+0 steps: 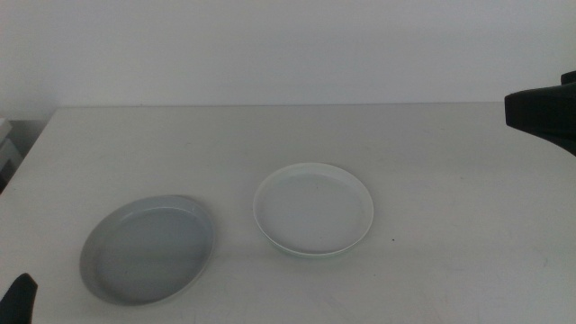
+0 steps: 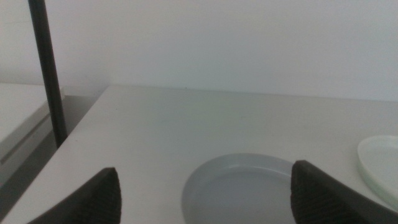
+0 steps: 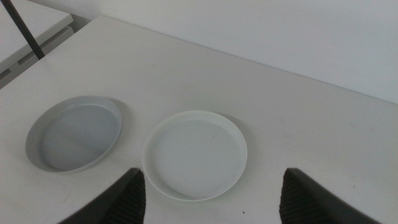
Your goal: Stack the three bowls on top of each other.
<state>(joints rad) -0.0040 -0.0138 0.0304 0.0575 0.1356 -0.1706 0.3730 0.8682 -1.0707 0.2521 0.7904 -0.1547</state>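
Grey bowl (image 1: 148, 252) sits at eight o'clock of the white bowl (image 1: 313, 209) (apart); left pincer (image 2: 205, 193) and right pincer (image 3: 211, 193) both spread, empty.

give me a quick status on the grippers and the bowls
Left gripper open, raised in front of grey bowl. Right gripper open, held high, well right of white bowl. Two bowls visible, side by side, apart, unstacked; third not seen. Nothing in the way.
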